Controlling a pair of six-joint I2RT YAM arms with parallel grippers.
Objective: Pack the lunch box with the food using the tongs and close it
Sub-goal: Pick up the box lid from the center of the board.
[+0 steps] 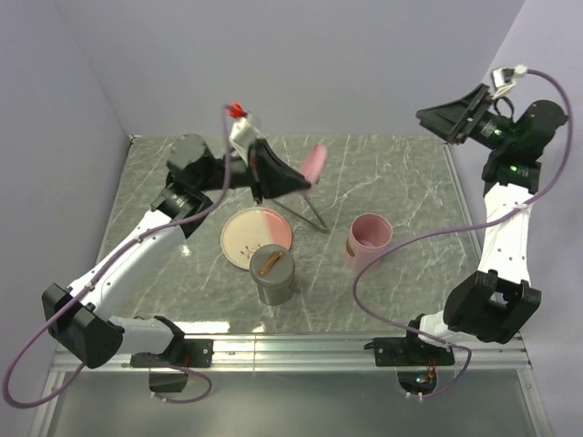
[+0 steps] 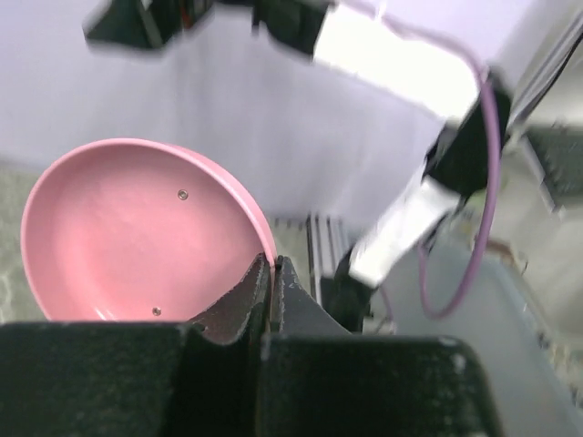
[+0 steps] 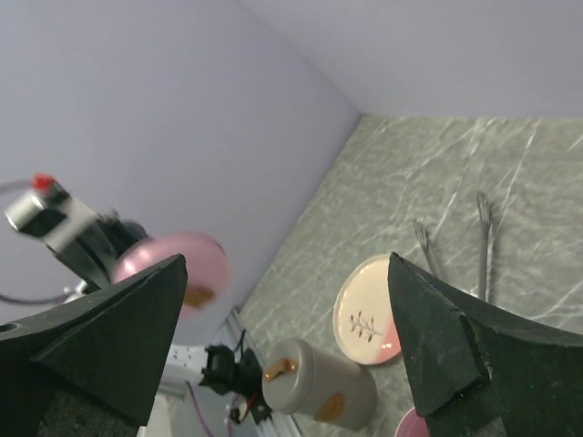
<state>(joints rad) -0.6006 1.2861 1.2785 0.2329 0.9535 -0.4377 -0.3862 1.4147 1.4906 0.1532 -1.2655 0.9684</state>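
Observation:
My left gripper is lifted above the table's back centre, shut on the rim of a round pink lid that stands on edge; in the left wrist view the fingertips pinch the lid at its lower right rim. The open pink lunch box stands right of centre. The silver tongs lie flat on the marble between the lid and the box, also seen from the right wrist. My right gripper hangs high at the back right, open and holding nothing. The food is not in view.
A cream-and-pink plate lies left of centre, showing nothing on it. A grey lidded canister stands just in front of it. Purple walls close off the back and left sides.

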